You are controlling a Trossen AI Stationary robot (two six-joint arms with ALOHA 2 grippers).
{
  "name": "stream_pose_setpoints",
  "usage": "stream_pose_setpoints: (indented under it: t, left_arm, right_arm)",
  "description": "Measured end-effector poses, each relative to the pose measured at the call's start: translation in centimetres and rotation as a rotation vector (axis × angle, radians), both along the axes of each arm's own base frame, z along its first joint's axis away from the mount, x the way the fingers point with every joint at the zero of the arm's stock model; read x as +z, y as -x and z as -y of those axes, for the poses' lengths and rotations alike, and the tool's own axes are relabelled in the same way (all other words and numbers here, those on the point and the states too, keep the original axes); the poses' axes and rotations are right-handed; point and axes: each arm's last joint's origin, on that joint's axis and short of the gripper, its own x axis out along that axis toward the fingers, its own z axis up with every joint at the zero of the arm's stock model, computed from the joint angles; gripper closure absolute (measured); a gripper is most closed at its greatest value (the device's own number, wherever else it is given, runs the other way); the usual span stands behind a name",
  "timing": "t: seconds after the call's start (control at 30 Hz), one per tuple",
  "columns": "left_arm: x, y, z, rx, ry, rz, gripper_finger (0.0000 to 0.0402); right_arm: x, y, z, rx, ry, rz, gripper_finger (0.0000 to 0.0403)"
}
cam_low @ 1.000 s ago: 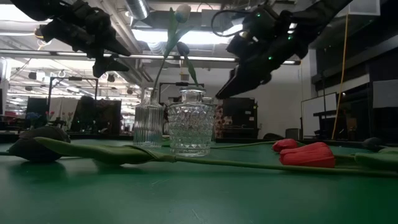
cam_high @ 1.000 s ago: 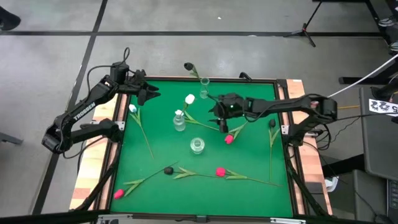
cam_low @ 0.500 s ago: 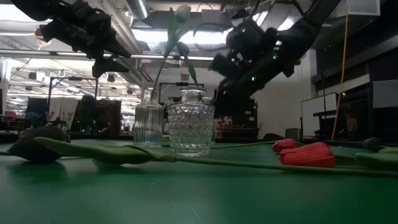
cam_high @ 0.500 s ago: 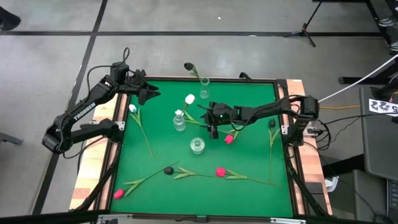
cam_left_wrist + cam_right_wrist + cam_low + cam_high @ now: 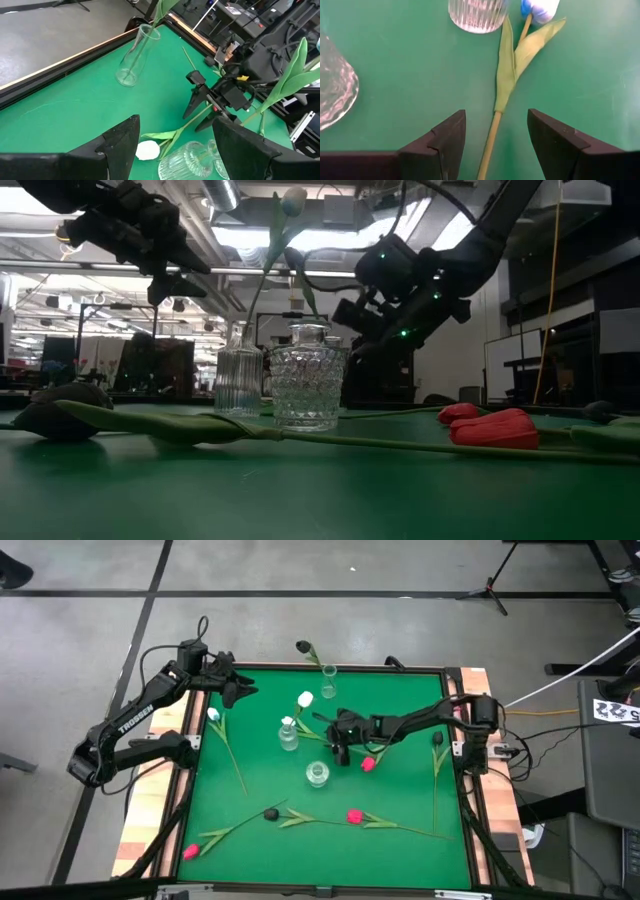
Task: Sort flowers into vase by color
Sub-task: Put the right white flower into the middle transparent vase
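I am getting ready to pick up a white flower (image 5: 526,22). It lies flat on the green table (image 5: 400,860), near the middle, just beside the ribbed vase (image 5: 477,12). My right gripper (image 5: 495,142) hangs low over its stem (image 5: 490,137), fingers apart, one on each side. Nothing is held yet. Next I need to go down a bit more and squeeze the thin stem, which could slip. Then I lift it and put it in a vase. My left gripper (image 5: 240,690) waits at the far left corner, fingers apart, empty.
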Motion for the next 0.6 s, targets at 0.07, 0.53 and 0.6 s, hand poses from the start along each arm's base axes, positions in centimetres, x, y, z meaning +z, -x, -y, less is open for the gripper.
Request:
stream_pose_setpoints:
  t: [0.07,0.53,0.6]
  left_arm:
    - [-0.01,0.0,0.0,0.0,0.001,-0.001,0.0153]
    - [-0.02,0.01,-0.02,0.006,-0.002,-0.004,0.0153]
    - [-0.01,0.01,-0.02,0.006,-0.003,-0.004,0.0153]
  right_arm:
    - [-0.16,0.09,-0.15,-0.022,0.0,-0.018,0.0191]
    - [-0.7,0.62,-0.16,-0.054,-0.025,-0.093,0.0289]
    - [-0.73,0.63,-0.19,-0.048,-0.031,-0.095,0.0308]
